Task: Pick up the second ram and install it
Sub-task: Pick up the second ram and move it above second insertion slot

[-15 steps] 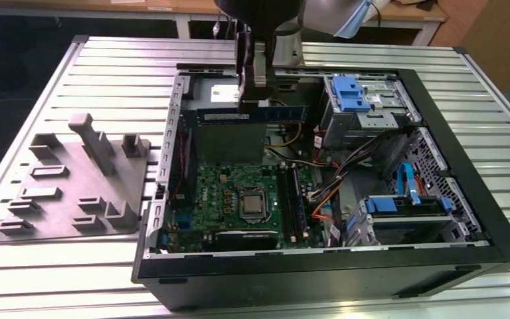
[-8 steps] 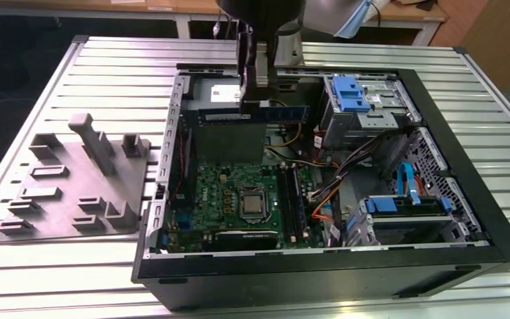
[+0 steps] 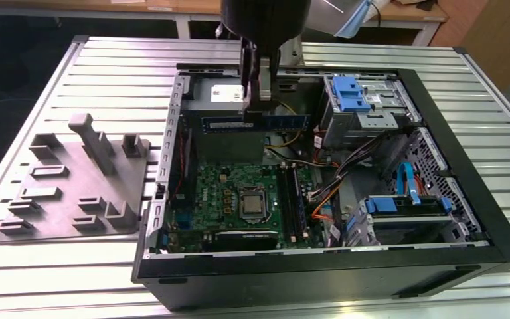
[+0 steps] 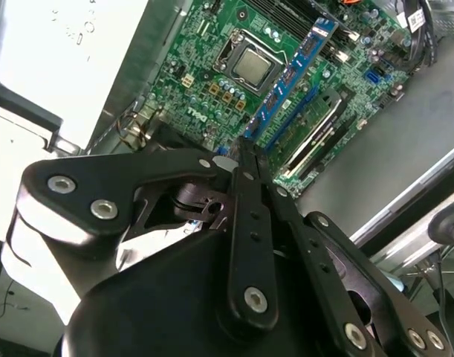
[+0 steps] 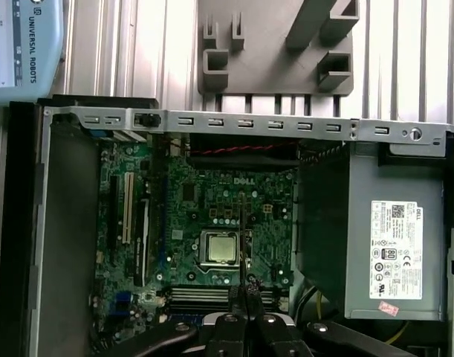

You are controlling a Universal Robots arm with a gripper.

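A black computer case (image 3: 326,262) lies open on the slatted bench (image 3: 467,86). Inside it, the green motherboard (image 3: 220,189) covers the floor on the exterior view's left, with the bare metal-topped processor (image 3: 253,205) seated near its middle. The long black memory slots (image 3: 295,199) run just beside the processor, on the exterior view's right of it. At the far end of the case sits the grey power supply (image 5: 375,245). On the exterior view's right are two drive cages with blue tabs, one far (image 3: 374,119) and one near (image 3: 406,209), and a tangle of black and orange cables (image 3: 361,156) lies between them and the board.

The gripper (image 3: 262,109) hangs over the far part of the case. Its jaws are clamped on the second ram (image 3: 237,123), gripping the stick near its middle. The stick is level, its length running across the exterior view, and it is raised well apart from the slots. In the second wrist view it reaches out from the gripper (image 4: 245,145) as a blue strip (image 4: 293,71) above the board.

Outside the case, on the exterior view's left, a grey fixture (image 3: 69,193) with posts and pockets rests on the bench.
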